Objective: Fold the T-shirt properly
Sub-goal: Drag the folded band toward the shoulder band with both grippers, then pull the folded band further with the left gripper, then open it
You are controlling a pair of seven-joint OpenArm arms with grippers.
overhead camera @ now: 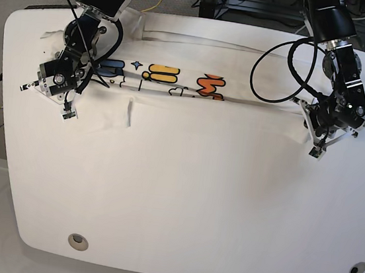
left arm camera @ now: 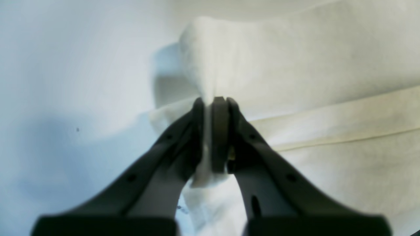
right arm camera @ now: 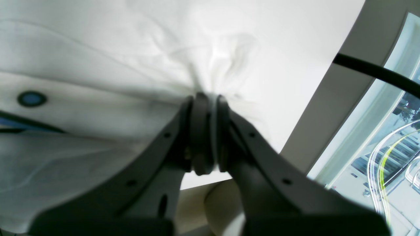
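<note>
Both clamped tight on bunched cloth, left gripper (left arm camera: 211, 100) and right gripper (right arm camera: 206, 96) pinching opposite far edges of the T-shirt (overhead camera: 172, 109), probably to draw the fold across evenly.

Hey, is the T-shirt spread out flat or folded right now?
Partly folded: the T-shirt lies across the table with one layer doubled over, leaving a strip of print showing.

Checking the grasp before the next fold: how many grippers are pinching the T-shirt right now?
2. The left gripper has its jaws shut on the T-shirt at its edge on the base view's right; the right gripper pinches bunched cloth at the opposite edge.
</note>
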